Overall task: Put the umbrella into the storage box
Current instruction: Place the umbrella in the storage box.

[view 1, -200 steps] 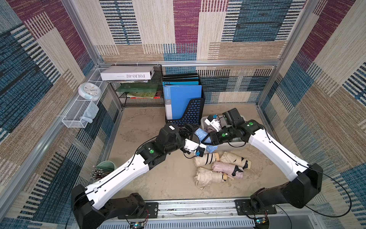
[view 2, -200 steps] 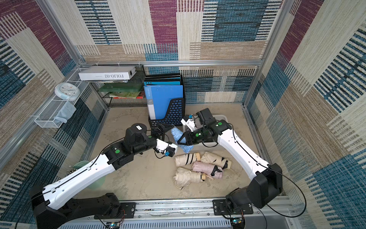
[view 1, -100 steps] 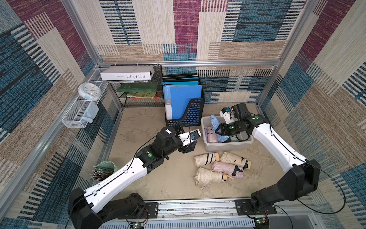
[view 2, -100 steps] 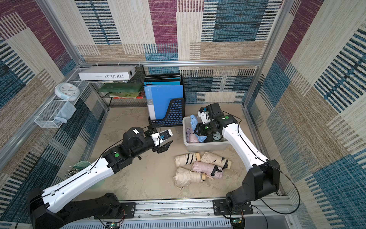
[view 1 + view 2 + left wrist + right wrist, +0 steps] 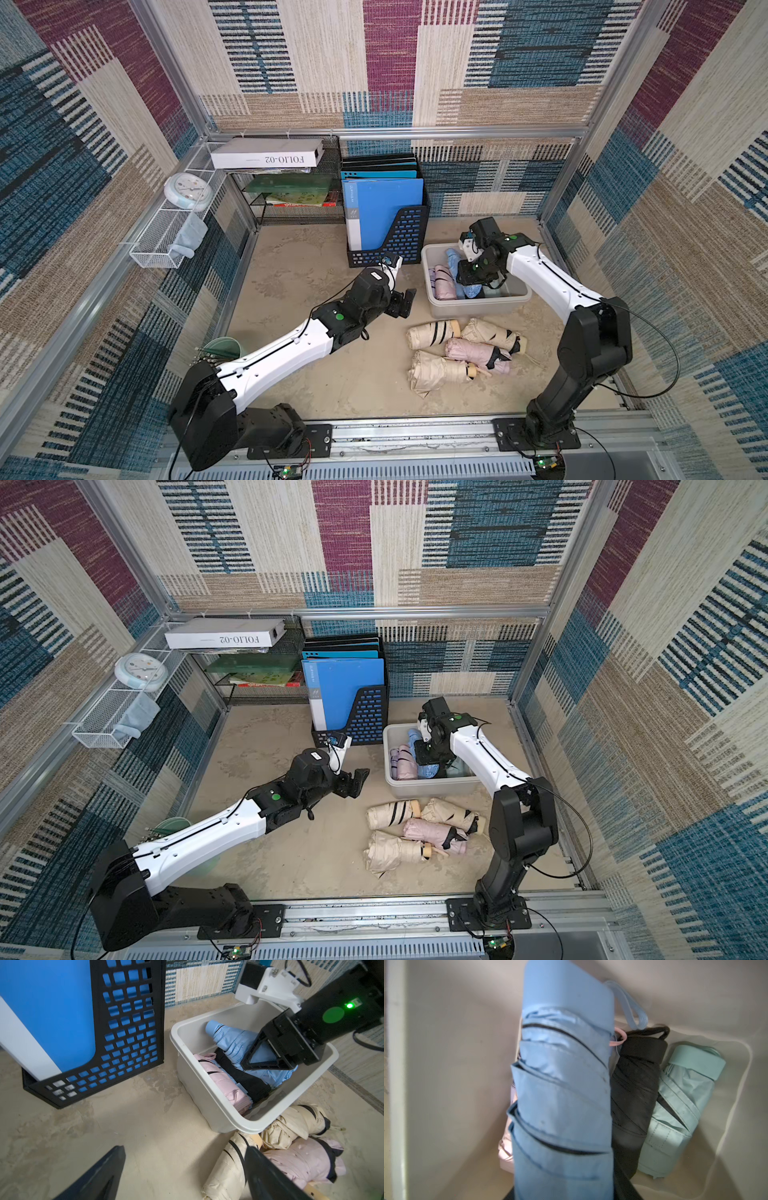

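Note:
The storage box [image 5: 478,306] [image 5: 432,788] is a light grey tub on the floor to the right of the file holder. My right gripper [image 5: 473,276] [image 5: 432,754] reaches down into it, shut on a light blue folded umbrella [image 5: 453,258] [image 5: 230,1041] [image 5: 562,1084]. That umbrella leans over pink [image 5: 222,1084], black [image 5: 637,1088] and mint [image 5: 683,1109] umbrellas lying in the box. My left gripper [image 5: 403,301] [image 5: 185,1151] hangs open and holds nothing, left of the box, near a beige striped umbrella [image 5: 226,1167].
Several folded umbrellas, beige [image 5: 434,334] [image 5: 440,370] and pink [image 5: 478,355], lie on the floor in front of the box. A black file holder [image 5: 395,239] with blue folders stands behind my left gripper. A white mesh basket [image 5: 164,239] hangs on the left wall; a green cup [image 5: 222,348] stands below.
My right gripper has carried the blue umbrella rightward from beside my left gripper into the box. My left gripper has come down and turned over with its jaws open.

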Controlling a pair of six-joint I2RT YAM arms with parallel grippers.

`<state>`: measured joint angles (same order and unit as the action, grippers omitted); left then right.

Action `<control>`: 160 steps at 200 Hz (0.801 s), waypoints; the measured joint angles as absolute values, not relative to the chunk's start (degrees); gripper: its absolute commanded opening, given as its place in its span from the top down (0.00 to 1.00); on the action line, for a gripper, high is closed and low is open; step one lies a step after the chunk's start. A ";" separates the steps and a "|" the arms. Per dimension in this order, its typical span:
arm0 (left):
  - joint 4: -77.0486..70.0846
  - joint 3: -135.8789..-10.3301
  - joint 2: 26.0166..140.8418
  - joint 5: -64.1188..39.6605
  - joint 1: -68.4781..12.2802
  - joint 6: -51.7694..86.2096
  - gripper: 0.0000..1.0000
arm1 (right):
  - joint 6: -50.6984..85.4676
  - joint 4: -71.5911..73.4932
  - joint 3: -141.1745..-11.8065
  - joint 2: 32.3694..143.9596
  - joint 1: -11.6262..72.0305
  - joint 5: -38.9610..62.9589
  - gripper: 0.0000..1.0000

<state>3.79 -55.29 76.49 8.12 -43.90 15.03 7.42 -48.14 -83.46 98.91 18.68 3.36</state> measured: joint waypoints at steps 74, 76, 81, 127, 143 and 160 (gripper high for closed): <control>3.84 -55.16 81.34 4.29 -43.75 21.78 0.07 | 8.97 -44.05 -82.21 103.46 18.37 2.00 0.36; 3.84 -55.16 81.41 4.14 -43.75 21.80 0.07 | 9.04 -43.86 -82.15 103.57 18.37 2.00 0.35; 3.81 -55.16 81.69 3.81 -43.75 21.69 0.07 | 9.15 -43.51 -82.02 103.70 18.37 1.96 0.33; 3.75 -55.40 84.27 -1.67 -43.75 16.84 0.07 | 9.78 -41.67 -80.07 100.09 17.41 3.05 0.31; 3.92 -56.36 85.45 -4.29 -43.57 13.76 0.09 | 10.17 -41.54 -78.43 97.71 16.58 3.55 0.38; 4.14 -57.89 86.96 -7.25 -43.03 10.13 0.13 | 10.92 -41.01 -76.03 95.55 15.81 4.01 0.47</control>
